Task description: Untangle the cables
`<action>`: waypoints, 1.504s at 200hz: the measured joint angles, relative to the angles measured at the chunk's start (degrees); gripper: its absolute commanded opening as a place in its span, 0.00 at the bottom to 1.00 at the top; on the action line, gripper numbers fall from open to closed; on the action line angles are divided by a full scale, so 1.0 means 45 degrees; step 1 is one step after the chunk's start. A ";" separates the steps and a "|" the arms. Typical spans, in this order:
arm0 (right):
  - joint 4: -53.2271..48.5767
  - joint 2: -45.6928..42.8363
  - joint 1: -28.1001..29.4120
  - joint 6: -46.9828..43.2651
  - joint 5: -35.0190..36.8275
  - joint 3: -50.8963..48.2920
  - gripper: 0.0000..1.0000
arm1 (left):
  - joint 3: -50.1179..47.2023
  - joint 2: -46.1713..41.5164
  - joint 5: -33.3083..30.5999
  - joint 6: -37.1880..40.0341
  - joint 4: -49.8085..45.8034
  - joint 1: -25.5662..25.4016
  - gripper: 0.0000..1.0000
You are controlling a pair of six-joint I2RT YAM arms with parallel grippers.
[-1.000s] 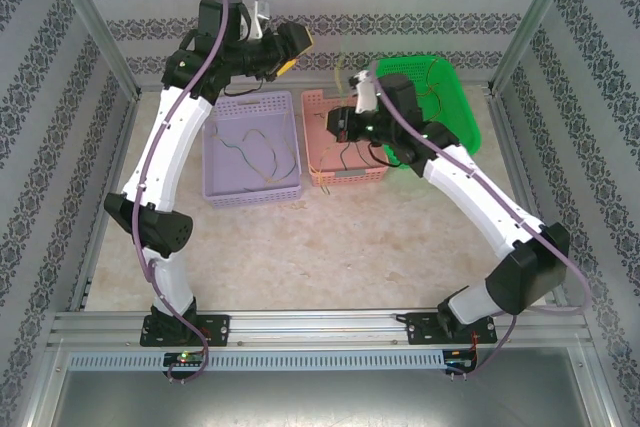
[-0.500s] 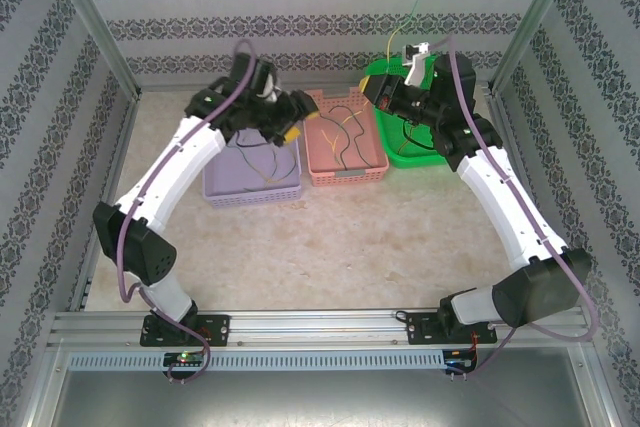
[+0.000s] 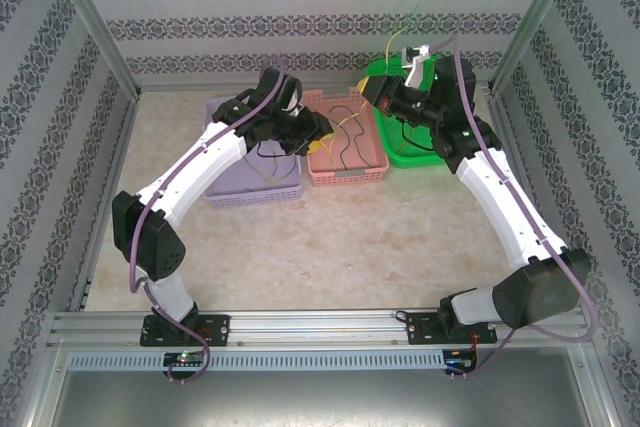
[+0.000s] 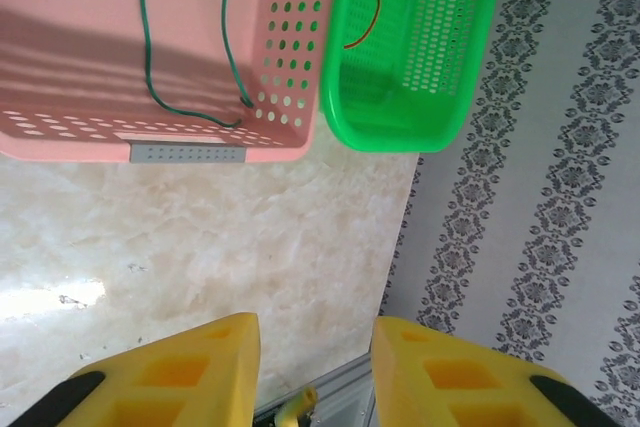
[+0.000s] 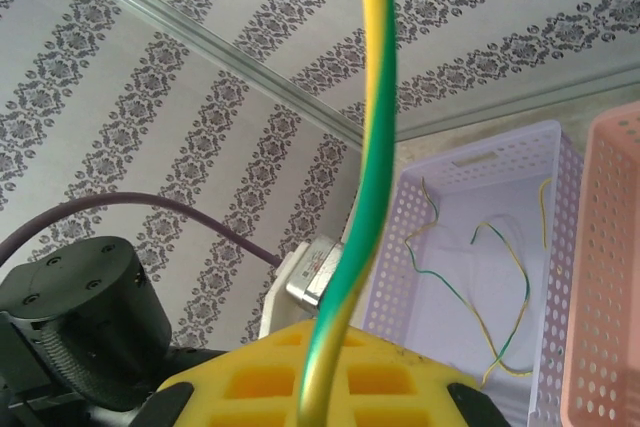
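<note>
In the pink basket [image 4: 290,57] a green cable [image 4: 147,57] is laid; right gripper [image 5: 318,377] clamped on green-yellow cable [image 5: 375,127], left gripper [image 4: 315,367] parted.

We can read no letters, numbers or brand marks on the pink basket [image 4: 290,47], the green basket [image 4: 440,57], the lilac basket [image 5: 455,172] or the yellow-green cable [image 5: 377,147] seen close up. The wallpaper [image 4: 540,197] carries only a repeating ornament, not writing.
</note>
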 measured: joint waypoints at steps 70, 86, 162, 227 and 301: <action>0.0024 -0.0777 -0.0641 0.0024 0.0185 -0.0117 0.00 | -0.2336 -0.0622 -0.1268 -0.0321 0.0189 0.0136 0.00; -0.0087 -0.0981 -0.0962 0.0000 0.0350 -0.0141 0.00 | -0.3818 -0.1525 -0.1375 -0.0894 0.0491 0.0403 0.00; 0.0758 -0.1443 -0.1287 0.1428 0.1302 -0.1826 0.00 | -0.7305 -0.4886 -0.1180 -0.3774 0.3113 0.1253 0.00; 0.1248 -0.1413 -0.1520 0.1851 0.1525 -0.1520 0.00 | -0.6504 -0.4945 -0.1617 -0.3643 0.2225 0.1350 0.61; 0.1860 -0.1574 -0.0617 0.0529 0.2773 -0.1511 0.00 | -0.1841 -0.4925 -0.2516 -0.4653 0.0049 0.1341 0.59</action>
